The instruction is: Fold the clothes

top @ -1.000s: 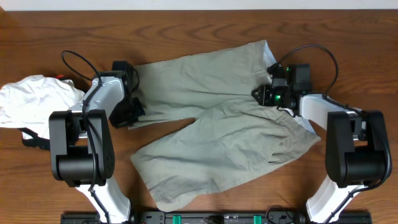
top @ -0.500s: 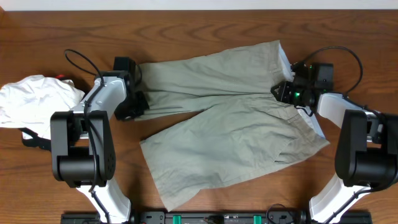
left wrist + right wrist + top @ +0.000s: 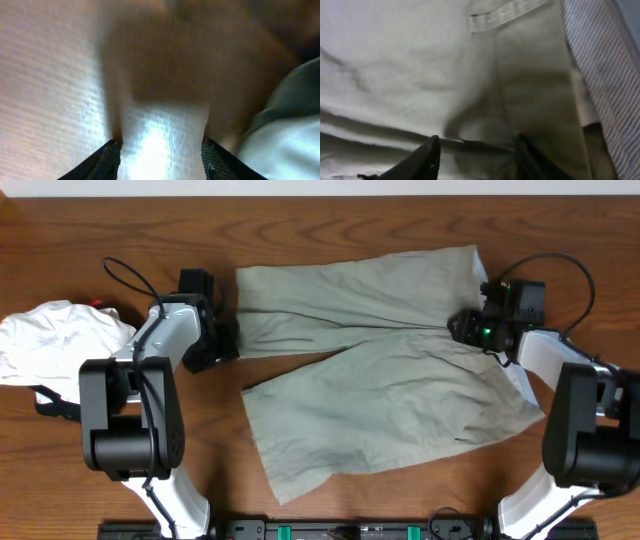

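The pale khaki shorts (image 3: pixel 380 380) lie spread flat, waistband to the right and both legs pointing left. My left gripper (image 3: pixel 222 340) rests on the table just left of the upper leg's hem. In the left wrist view, that gripper (image 3: pixel 161 147) is open over bare, glaring wood, with the shorts (image 3: pixel 295 115) off to the right. My right gripper (image 3: pixel 462 328) sits over the waistband. Its wrist view shows this gripper (image 3: pixel 477 145) open, fingers apart above creased cloth of the shorts (image 3: pixel 420 60), near a belt loop (image 3: pixel 507 12) and the striped lining (image 3: pixel 600 60).
A crumpled white garment (image 3: pixel 55 340) lies at the table's left edge with a black strap (image 3: pixel 50 402) below it. Both arm bases stand at the front corners, and the table's far edge runs close behind the shorts.
The shorts have been drawn to the right and lie flatter. My left gripper has let go of the leg hem and opened. My right gripper moved right with the waistband and its fingers spread.
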Robot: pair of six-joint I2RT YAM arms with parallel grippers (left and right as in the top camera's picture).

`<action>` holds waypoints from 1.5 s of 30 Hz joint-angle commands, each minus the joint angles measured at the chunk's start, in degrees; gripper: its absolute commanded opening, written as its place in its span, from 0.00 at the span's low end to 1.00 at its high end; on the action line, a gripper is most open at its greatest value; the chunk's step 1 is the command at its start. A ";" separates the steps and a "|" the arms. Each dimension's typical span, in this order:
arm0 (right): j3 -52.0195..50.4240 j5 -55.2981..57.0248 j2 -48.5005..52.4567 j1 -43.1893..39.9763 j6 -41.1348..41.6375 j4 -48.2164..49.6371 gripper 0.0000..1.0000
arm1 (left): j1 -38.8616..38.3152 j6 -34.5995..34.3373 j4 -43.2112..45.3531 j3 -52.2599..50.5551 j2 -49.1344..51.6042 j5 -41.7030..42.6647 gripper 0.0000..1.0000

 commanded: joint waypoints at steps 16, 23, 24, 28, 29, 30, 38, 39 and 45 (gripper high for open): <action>-0.83 20.20 -36.54 -3.41 11.17 -40.48 0.64 | 0.35 1.66 -23.28 0.52 -22.91 11.47 0.62; -1.18 21.49 -37.48 -3.54 16.79 -54.47 0.72 | 0.07 2.78 -23.04 -10.84 -22.91 19.41 0.62; -1.33 22.18 -37.48 -3.54 17.90 -55.08 0.73 | 0.07 3.39 -22.77 -12.63 -22.91 21.09 0.62; -2.49 22.10 -37.46 -3.54 19.52 -54.99 0.73 | 0.07 5.75 -21.49 -19.69 -22.93 27.50 0.62; -2.71 22.08 -37.46 -3.54 19.82 -54.93 0.73 | 0.07 6.43 -21.38 -20.61 -22.93 28.30 0.62; -3.08 21.88 -37.46 -3.54 19.82 -54.66 0.73 | 0.07 7.02 -21.18 -21.79 -22.93 29.20 0.62; -7.50 19.08 -37.46 -4.48 20.68 -51.47 0.74 | -0.17 12.22 -21.11 -26.38 -23.15 31.85 0.62; -7.67 19.10 -37.46 -4.61 20.68 -51.30 0.74 | -0.52 13.33 -21.14 -26.69 -23.21 31.82 0.62; -7.67 19.12 -37.46 -4.66 20.63 -51.17 0.73 | -4.66 14.58 -21.75 -26.93 -23.21 31.85 0.62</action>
